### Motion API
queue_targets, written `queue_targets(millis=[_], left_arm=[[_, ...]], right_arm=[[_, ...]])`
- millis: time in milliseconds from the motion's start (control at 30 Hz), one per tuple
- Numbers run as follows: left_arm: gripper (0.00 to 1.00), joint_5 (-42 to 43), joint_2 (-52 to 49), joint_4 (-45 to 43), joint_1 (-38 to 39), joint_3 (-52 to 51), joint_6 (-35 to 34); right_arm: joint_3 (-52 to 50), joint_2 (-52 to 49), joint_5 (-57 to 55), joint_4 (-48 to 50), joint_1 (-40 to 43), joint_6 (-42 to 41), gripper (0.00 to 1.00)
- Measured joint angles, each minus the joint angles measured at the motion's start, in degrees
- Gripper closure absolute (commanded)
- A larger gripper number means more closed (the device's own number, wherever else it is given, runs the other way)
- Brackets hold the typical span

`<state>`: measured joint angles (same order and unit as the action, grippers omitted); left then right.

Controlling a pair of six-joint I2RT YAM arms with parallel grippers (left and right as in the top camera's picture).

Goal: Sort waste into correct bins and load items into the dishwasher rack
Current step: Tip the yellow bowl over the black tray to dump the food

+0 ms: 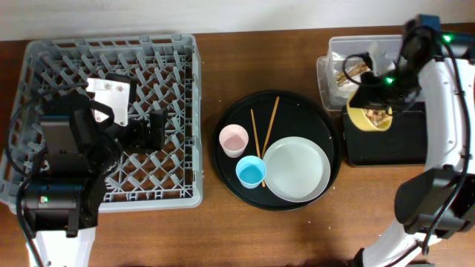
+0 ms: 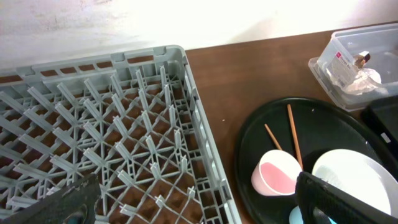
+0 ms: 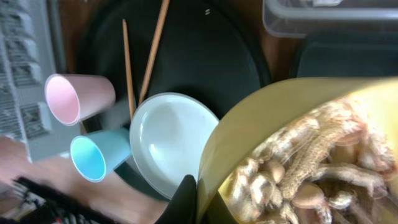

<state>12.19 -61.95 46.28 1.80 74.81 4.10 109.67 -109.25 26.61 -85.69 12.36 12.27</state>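
Nearest, the right end effector is clenched on the rim of the small yellow bowl, smooth and glossy, heaped with pale brown, knobbly food scraps. The bowl hangs over the far corner of the shallow black tray, just beside the clear tub. On the round black tray sit a glossy white bowl, a blue cup, a pink cup and two thin wooden chopsticks. Across the brown wooden tabletop, the left end effector hovers released, fingers spread, over the grey plastic dishwasher rack with its lattice of pegs.
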Motion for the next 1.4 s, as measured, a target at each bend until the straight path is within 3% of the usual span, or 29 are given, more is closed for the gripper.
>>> queue_targets(millis=[267, 500, 700, 1100, 1400], left_arm=[[0.01, 0.0, -0.04, -0.02, 0.0, 0.0, 0.0], [0.01, 0.0, -0.04, -0.02, 0.0, 0.0, 0.0], [0.01, 0.0, -0.04, -0.02, 0.0, 0.0, 0.0], [0.01, 0.0, -0.04, -0.02, 0.0, 0.0, 0.0], [0.01, 0.0, -0.04, -0.02, 0.0, 0.0, 0.0]], right_arm=[[-16.55, -0.09, 16.87, 13.16, 15.37, 7.96, 0.96], [-33.83, -0.11, 35.76, 33.16, 25.29, 10.56, 0.96], [-37.75, -0.13, 55.08, 37.42, 29.88, 10.64, 0.96], [-37.75, -0.13, 60.11, 37.13, 32.04, -9.66, 0.96], [-37.81, -0.13, 60.35, 41.62, 34.53, -12.92, 0.96]])
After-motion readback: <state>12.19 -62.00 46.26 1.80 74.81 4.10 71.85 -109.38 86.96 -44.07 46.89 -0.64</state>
